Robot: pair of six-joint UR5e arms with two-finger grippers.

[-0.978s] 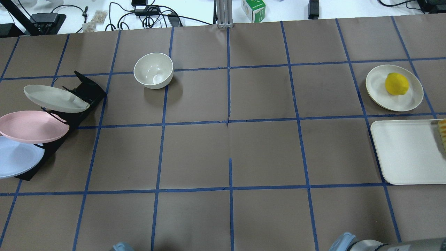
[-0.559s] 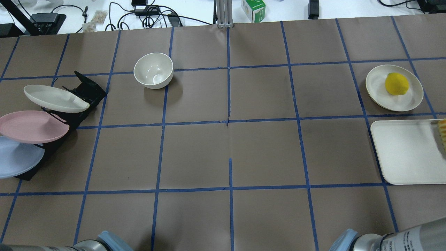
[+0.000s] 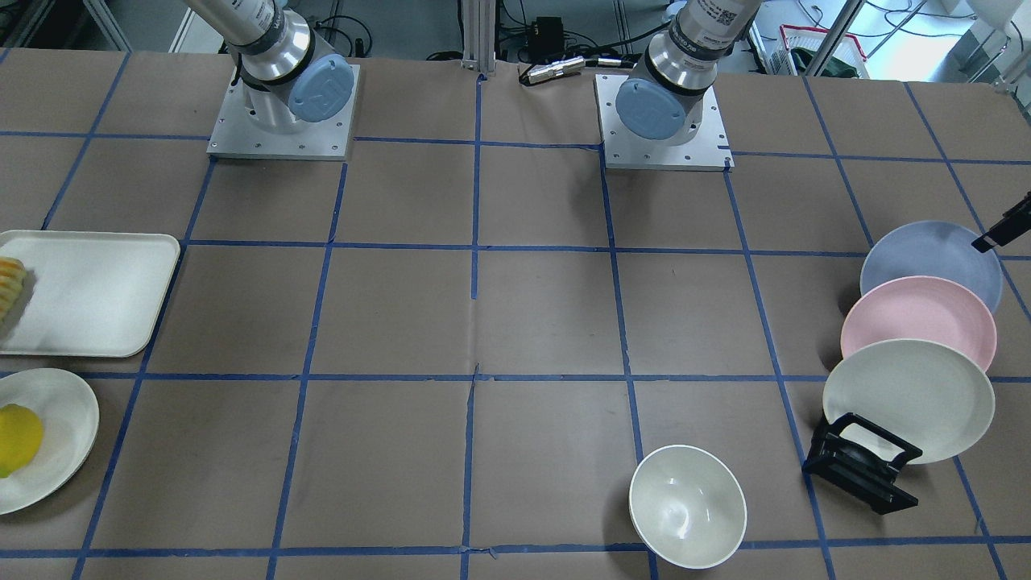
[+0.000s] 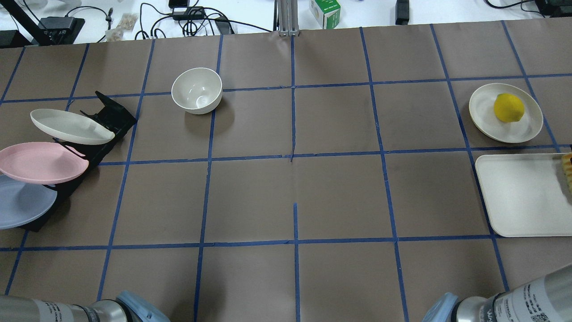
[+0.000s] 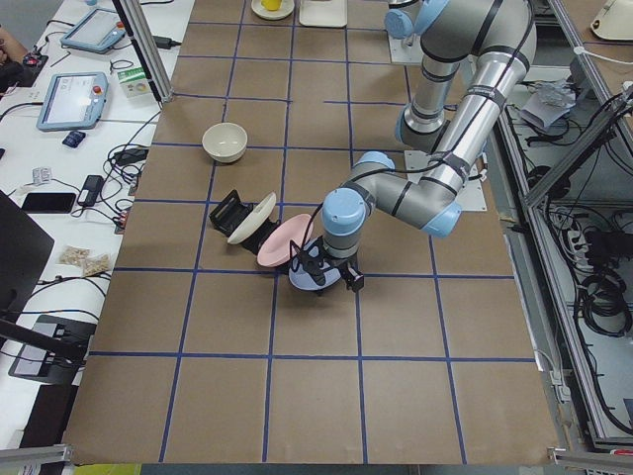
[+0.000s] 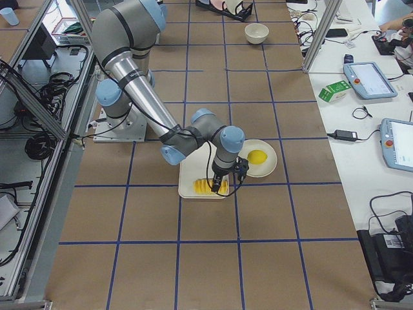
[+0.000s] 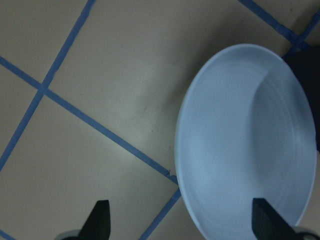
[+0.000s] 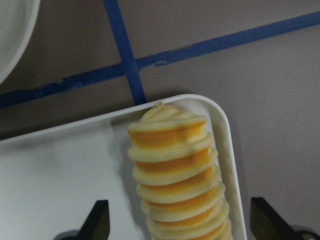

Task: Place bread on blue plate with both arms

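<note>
1. My left gripper (image 7: 182,222) hangs over the near rim of the round, pale lavender-blue matte plate (image 7: 245,140), fingers spread wide with nothing gripped.
2. That plate leans in the black plate rack (image 3: 862,471), just beside a round pink plate (image 3: 918,322).
3. My right gripper (image 8: 181,220) is equally wide, one finger on either side of the ridged orange-and-cream bread loaf (image 8: 172,165), neither touching it.
4. The loaf lies along one edge of the cream-white rectangular tray (image 8: 50,175), its end at a corner.

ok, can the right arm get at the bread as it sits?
Probably yes. The right gripper hangs open directly over the bread, one finger on each side and nothing between. The bread lies close to the rim of the tray, which could crowd one finger.
</note>
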